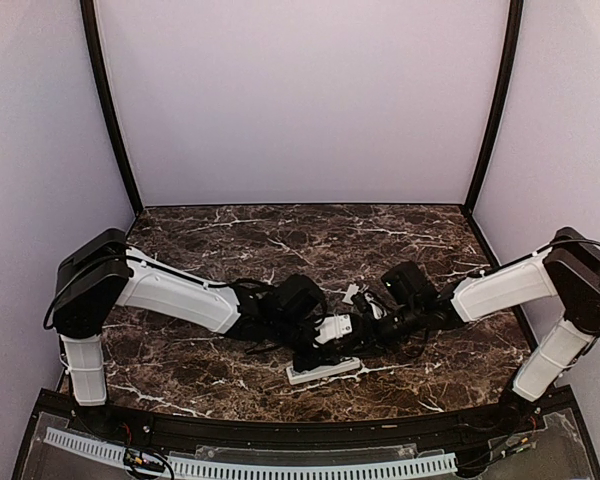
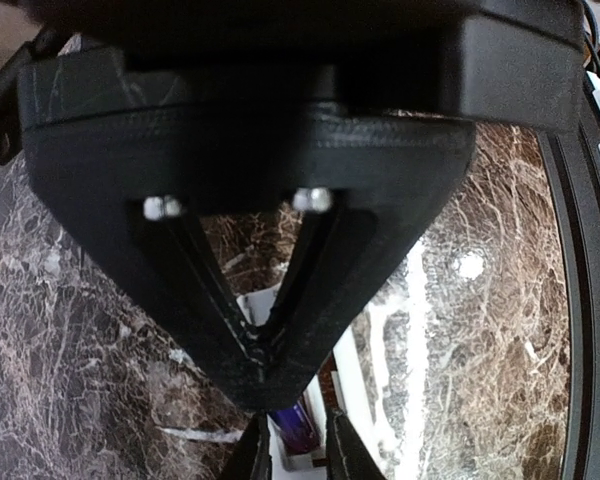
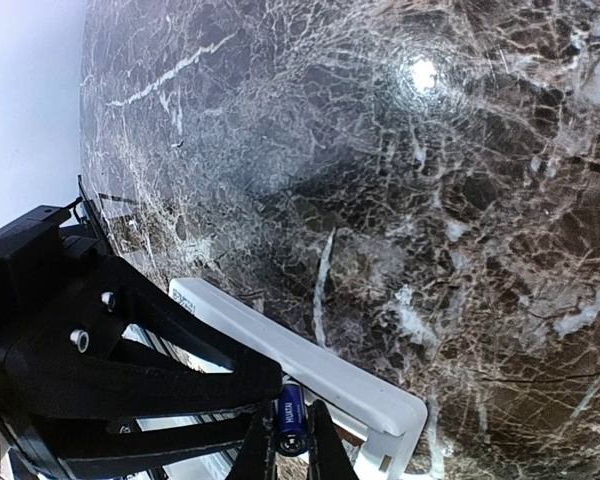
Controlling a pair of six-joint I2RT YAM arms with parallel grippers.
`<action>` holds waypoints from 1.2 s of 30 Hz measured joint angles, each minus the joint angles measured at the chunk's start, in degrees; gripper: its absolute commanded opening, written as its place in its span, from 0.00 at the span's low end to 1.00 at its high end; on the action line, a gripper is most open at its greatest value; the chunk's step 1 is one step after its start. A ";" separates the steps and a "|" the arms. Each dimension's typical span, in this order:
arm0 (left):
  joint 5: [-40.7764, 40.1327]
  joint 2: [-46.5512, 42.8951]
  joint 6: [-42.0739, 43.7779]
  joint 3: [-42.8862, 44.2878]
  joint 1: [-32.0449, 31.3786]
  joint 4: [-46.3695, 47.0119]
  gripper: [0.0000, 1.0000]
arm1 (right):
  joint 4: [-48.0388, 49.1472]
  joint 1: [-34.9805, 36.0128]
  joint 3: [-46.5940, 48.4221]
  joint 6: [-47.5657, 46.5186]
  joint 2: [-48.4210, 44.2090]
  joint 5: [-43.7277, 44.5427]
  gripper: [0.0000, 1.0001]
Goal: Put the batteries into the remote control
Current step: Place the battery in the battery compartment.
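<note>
The white remote control (image 1: pixel 325 371) lies near the table's front edge, between the two arms. Both grippers are down over it: the left gripper (image 1: pixel 312 357) from the left, the right gripper (image 1: pixel 365 335) from the right. In the left wrist view the left gripper (image 2: pixel 298 450) is closing on a glossy blue battery (image 2: pixel 300 425) just above the remote control (image 2: pixel 358 385). In the right wrist view the right gripper (image 3: pixel 291 450) is shut on a blue battery (image 3: pixel 291 415), end towards the camera, at the edge of the remote control's (image 3: pixel 320 360) open compartment.
A small white piece (image 1: pixel 352 293) lies on the dark marble table (image 1: pixel 210 235) just behind the grippers. Pale walls close in the back and sides. A black rail (image 1: pixel 280 432) runs along the near edge.
</note>
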 measured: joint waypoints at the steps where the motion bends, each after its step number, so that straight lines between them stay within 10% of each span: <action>1: -0.11 0.02 0.00 0.02 -0.07 -0.26 0.18 | 0.02 0.00 -0.02 0.00 -0.04 0.07 0.00; 36: -5.73 1.75 0.59 3.74 -2.64 -4.76 0.00 | 2.29 0.17 -3.10 1.03 -1.18 -1.97 0.00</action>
